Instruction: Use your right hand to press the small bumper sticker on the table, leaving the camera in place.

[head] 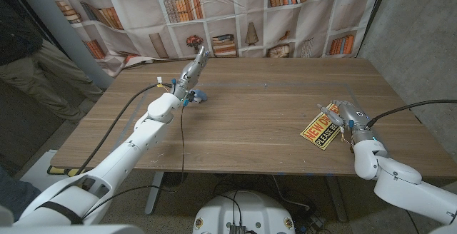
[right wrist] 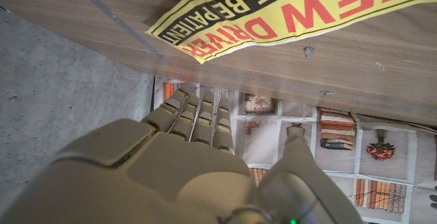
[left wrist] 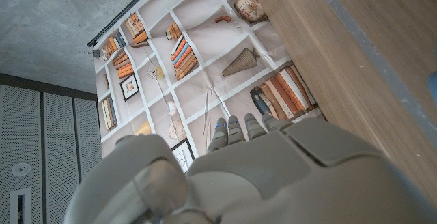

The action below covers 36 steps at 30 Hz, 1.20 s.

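The right hand hovers above the yellow bumper sticker with fingers extended, gripping nothing. The sticker lies near the table edge. Bare wood stretches toward the left hand.

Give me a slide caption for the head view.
Right hand at the yellow bumper sticker; left hand raised across the wooden table.

Wood tabletop up front, bookshelf-print backdrop hanging at 12 o'clock, bare concrete wall around 2 o'clock.
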Motion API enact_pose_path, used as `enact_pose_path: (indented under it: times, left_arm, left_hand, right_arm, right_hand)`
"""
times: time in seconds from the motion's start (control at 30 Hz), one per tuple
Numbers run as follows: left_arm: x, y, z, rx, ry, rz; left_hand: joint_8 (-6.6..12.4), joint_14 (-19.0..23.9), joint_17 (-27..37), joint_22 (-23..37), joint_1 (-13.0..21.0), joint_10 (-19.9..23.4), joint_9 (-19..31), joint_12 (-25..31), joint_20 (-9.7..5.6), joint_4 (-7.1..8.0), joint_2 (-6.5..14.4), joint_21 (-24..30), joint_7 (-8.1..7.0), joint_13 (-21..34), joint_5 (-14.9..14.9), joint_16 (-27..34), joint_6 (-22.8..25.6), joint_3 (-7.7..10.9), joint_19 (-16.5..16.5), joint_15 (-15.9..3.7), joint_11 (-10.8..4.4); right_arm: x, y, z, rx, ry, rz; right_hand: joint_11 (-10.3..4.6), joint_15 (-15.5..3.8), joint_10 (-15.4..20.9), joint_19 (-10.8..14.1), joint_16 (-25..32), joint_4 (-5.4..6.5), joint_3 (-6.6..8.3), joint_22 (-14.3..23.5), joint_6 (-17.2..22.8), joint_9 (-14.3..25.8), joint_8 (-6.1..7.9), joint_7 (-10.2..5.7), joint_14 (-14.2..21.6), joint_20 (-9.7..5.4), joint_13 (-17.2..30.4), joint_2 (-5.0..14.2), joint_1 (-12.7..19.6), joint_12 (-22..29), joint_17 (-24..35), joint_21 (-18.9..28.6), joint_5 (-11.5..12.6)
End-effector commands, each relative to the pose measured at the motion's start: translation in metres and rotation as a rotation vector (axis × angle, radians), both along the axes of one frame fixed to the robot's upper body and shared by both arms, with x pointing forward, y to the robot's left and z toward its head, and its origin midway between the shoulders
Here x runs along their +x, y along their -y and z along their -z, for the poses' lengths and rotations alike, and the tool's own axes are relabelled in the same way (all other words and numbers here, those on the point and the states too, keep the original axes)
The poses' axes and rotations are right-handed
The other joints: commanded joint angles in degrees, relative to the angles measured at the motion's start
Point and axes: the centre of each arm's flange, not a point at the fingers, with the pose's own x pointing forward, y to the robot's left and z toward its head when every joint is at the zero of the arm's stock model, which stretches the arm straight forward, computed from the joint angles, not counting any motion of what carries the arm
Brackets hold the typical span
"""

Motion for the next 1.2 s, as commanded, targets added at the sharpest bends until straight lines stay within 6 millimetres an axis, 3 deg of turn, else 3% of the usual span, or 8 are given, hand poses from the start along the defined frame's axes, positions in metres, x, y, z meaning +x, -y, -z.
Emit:
enact_pose_path:
  times: [0.03, 0.23, 0.77, 0.93, 1.07, 1.2]
  left_arm:
    - [0.0, 0.001, -0.003, 0.007, 0.008, 0.005]
    - [-0.001, 0.004, -0.002, 0.012, 0.003, 0.005]
    - [0.002, 0.01, -0.008, 0.021, 0.008, 0.013]
    - [0.003, 0.01, -0.012, 0.033, 0.012, 0.018]
    - [0.005, 0.01, -0.013, 0.034, 0.011, 0.02]
    - [0.005, 0.01, -0.014, 0.037, 0.01, 0.022]
  left_hand:
    - [-0.1, -0.21, 0.04, 0.13, 0.35, -0.07, 0.12, -0.32, -0.27, -0.23, -0.16, -0.02, 0.07, 0.14, 0.16, -0.09, 0.12, -0.19, -0.38, -0.06, -0.33]
    - [-0.11, -0.24, 0.04, 0.13, 0.36, -0.12, 0.12, -0.35, -0.25, -0.22, -0.16, -0.02, 0.03, 0.14, 0.16, -0.09, 0.1, -0.19, -0.41, -0.04, -0.33]
    - [-0.12, -0.31, 0.04, 0.13, 0.41, -0.08, 0.12, -0.34, -0.34, -0.22, -0.15, -0.03, 0.13, 0.14, 0.16, -0.11, 0.09, -0.19, -0.44, 0.02, -0.28]
    - [-0.18, -0.4, 0.04, 0.13, 0.43, -0.12, 0.12, -0.35, -0.32, -0.21, -0.12, -0.05, 0.14, 0.14, 0.15, -0.14, -0.05, -0.18, -0.5, 0.0, -0.29]
    - [-0.22, -0.43, 0.04, 0.13, 0.54, -0.24, 0.13, -0.4, -0.26, -0.19, 0.23, -0.1, 0.07, 0.14, 0.15, -0.14, -0.16, 0.02, -0.65, 0.02, -0.26]
    - [-0.25, -0.55, 0.03, 0.14, 0.7, -0.27, 0.13, -0.41, -0.26, -0.19, 0.6, -0.14, -0.02, 0.14, 0.15, -0.18, -0.25, 0.24, -0.79, 0.05, -0.32]
  right_arm:
    - [-0.018, -0.008, 0.012, -0.024, 0.02, -0.077]
    - [-0.022, -0.012, 0.021, -0.006, 0.026, -0.091]
    - [-0.011, -0.022, 0.04, -0.047, -0.098, -0.109]
    - [-0.009, -0.02, 0.045, -0.054, -0.134, -0.063]
    - [-0.01, -0.018, 0.051, -0.038, -0.134, -0.038]
    - [-0.011, -0.016, 0.052, -0.034, -0.137, -0.022]
  right_hand:
    - [-0.42, -0.3, 0.98, 1.22, 0.43, -0.29, 0.17, 0.02, 1.43, 0.12, 0.55, 0.02, 1.44, -2.38, -0.04, -0.05, 0.94, 0.72, 0.01, 0.51, 0.29]
    - [0.08, -1.22, 4.66, 3.69, 0.73, -0.66, 0.35, 0.0, 4.55, 0.11, 1.2, 0.54, 4.11, -3.11, -0.05, -0.13, 1.51, 1.78, 0.01, 1.11, 0.27]
    - [0.39, -0.73, 4.09, 2.83, 0.13, -0.67, 0.35, 0.01, 4.15, 0.1, 0.71, 0.48, 3.3, -2.8, -0.07, -0.16, 1.51, 1.3, 0.05, 0.6, 0.24]
    - [0.16, -0.18, 2.19, 1.57, -0.33, -0.46, -0.05, 0.03, 2.72, 0.11, -0.12, -0.14, 2.02, -2.29, -0.06, -0.63, 0.91, 0.37, 0.16, 0.01, 0.13]
    - [0.77, 0.76, -1.19, -1.12, -0.79, 0.01, -0.97, 0.06, -0.58, 0.15, -1.22, -0.19, -0.93, -1.8, -0.01, -1.6, -0.41, -0.82, 0.29, -0.89, 0.12]
    - [1.6, 1.05, -3.18, -2.27, -0.86, 0.12, -1.27, 0.06, -2.69, 0.17, -1.57, 0.33, -2.49, -1.85, 0.01, -1.9, -0.79, -1.26, 0.27, -1.06, 0.17]
